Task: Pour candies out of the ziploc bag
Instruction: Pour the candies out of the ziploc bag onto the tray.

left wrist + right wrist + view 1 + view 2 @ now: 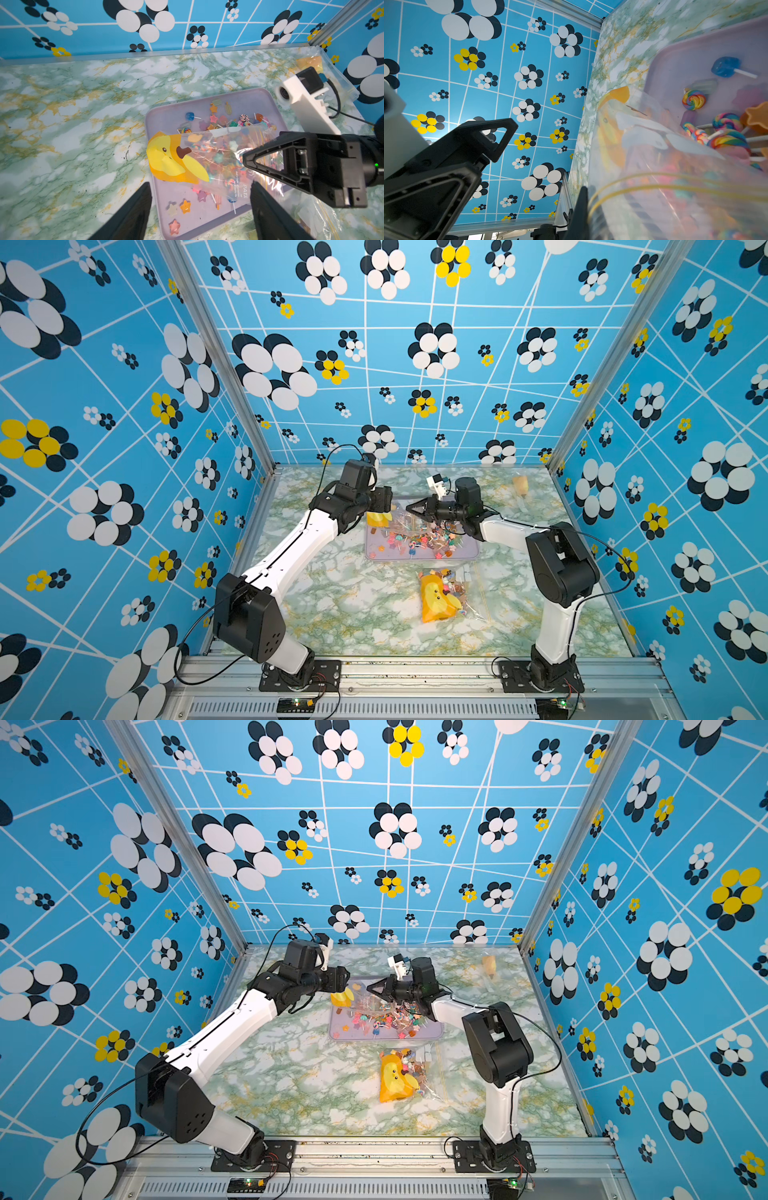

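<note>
Tray (166, 112), my landmark. Bag (218, 153) hangs above it, long axis across the tray; the right gripper (246, 161), closed, pinches one end. Left gripper (200, 184), jaws apart and empty, stands by its yellow end, I judge nearest. Candies (214, 118) lie in the tray.
</note>
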Robot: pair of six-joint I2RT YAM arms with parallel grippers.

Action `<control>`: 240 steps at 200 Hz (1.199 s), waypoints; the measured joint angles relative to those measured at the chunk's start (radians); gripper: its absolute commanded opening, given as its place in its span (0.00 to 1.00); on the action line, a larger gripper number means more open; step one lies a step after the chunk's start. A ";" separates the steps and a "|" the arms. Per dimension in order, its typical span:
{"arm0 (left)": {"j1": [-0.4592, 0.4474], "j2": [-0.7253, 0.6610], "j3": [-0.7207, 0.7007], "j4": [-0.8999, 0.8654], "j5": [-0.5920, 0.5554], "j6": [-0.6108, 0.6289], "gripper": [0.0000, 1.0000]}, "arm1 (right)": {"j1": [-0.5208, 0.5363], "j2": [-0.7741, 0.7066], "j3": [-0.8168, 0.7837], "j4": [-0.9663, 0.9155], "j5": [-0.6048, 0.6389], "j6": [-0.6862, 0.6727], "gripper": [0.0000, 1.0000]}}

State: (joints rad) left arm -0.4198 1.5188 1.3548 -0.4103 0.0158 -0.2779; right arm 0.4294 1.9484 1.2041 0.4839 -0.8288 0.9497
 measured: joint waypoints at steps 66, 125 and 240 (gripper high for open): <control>0.117 -0.058 -0.178 0.158 0.130 -0.145 0.79 | 0.005 0.000 0.000 0.075 -0.021 0.060 0.00; 0.218 0.013 -0.382 0.417 0.266 -0.315 0.82 | 0.005 0.000 0.000 0.207 -0.049 0.148 0.00; 0.217 0.075 -0.427 0.748 0.352 -0.387 0.84 | 0.006 -0.019 -0.020 0.282 -0.086 0.212 0.00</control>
State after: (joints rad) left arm -0.2031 1.5936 0.9279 0.3382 0.3676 -0.6651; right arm 0.4351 1.9297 1.1843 0.7662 -0.9150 1.1618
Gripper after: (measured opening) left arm 0.856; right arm 0.048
